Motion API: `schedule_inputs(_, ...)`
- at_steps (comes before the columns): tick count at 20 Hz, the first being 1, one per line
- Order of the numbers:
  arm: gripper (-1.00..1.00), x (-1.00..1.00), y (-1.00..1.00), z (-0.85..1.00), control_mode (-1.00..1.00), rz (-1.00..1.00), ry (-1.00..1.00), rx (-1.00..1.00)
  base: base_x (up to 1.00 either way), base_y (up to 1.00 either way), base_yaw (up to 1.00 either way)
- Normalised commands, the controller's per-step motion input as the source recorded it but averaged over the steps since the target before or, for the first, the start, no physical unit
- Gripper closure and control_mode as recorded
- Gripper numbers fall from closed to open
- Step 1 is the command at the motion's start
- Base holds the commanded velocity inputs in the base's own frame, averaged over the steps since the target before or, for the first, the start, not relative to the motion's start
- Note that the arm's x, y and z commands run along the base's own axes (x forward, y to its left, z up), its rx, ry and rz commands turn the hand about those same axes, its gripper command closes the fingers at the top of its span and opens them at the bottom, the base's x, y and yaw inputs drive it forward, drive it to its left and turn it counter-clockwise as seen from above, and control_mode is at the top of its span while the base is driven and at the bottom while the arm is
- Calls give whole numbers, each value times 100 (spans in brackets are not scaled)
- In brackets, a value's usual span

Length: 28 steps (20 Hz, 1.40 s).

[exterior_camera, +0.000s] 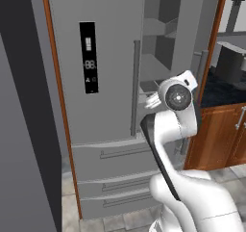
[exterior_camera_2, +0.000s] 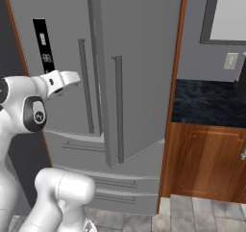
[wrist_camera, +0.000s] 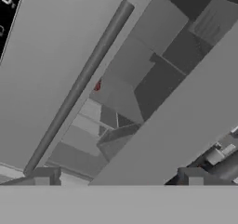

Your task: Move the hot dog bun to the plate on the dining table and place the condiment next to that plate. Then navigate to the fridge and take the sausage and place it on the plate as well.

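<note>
The tall grey fridge (exterior_camera: 105, 43) with its black display panel (exterior_camera: 88, 58) stands right in front of me. Its right door (exterior_camera_2: 139, 67) is swung partly open, so grey shelves (wrist_camera: 116, 102) show through the gap. My gripper (wrist_camera: 118, 176) is open and empty, its fingertips (wrist_camera: 42, 175) wide apart, facing that gap. The hand (exterior_camera_2: 72, 78) reaches toward the left door at handle height. A tiny dark red patch (wrist_camera: 96, 85) lies on a shelf beside the left door's bar handle (wrist_camera: 79, 83); it is too small to tell whether it is the sausage. The bun, plate, condiment and dining table are out of view.
A brown wooden cabinet (exterior_camera_2: 206, 159) under a black marbled counter (exterior_camera_2: 206, 101) adjoins the fridge on the right. The fridge's lower drawers (exterior_camera: 115, 178) sit below the doors. A dark wall (exterior_camera: 24, 130) closes the left side. Grey tiles cover the floor (exterior_camera_2: 202, 216).
</note>
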Motion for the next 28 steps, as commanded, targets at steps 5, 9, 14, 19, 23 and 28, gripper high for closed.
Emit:
schedule_inputs(5, -100, 84, 38, 10, -100, -12, 31, -15, 0, 0, 0)
schedule_inputs(9, -100, 89, 4, -2, -100, -19, 13, -20, 0, 0, 0)
schedule_inputs(14, -100, 71, -5, -19, -100, -12, 1, -13, 0, 0, 0)
schedule_inputs(19, -100, 60, -26, -16, -100, -4, 1, -4, 0, 0, 0)
schedule_inputs(23, -100, 21, -46, -9, -100, 0, 0, 0, 0, 0, 0)
schedule_inputs(28, -100, 15, -49, -2, -100, 0, 0, 0, 0, 0, 0)
